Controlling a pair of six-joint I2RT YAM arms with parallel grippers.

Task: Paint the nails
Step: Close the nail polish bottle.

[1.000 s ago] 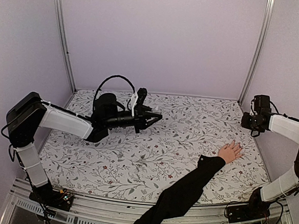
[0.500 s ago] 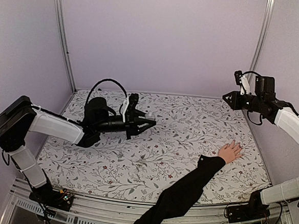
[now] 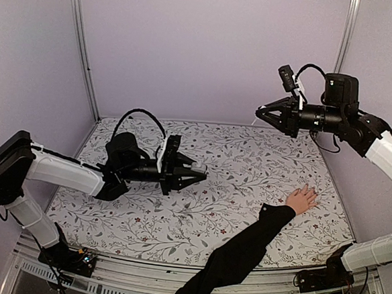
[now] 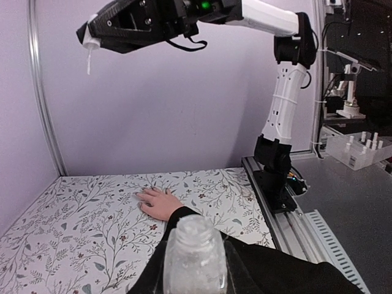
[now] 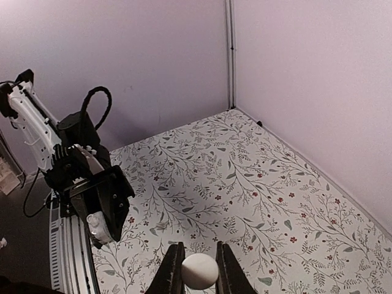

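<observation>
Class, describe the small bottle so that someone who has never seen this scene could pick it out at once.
Start at the floral-patterned table top and find the left gripper, well above its left half. Gripped in it is a small, pale, translucent bottle. Unlike the white brush cap in the raised right gripper, it is see-through and lower down.
</observation>
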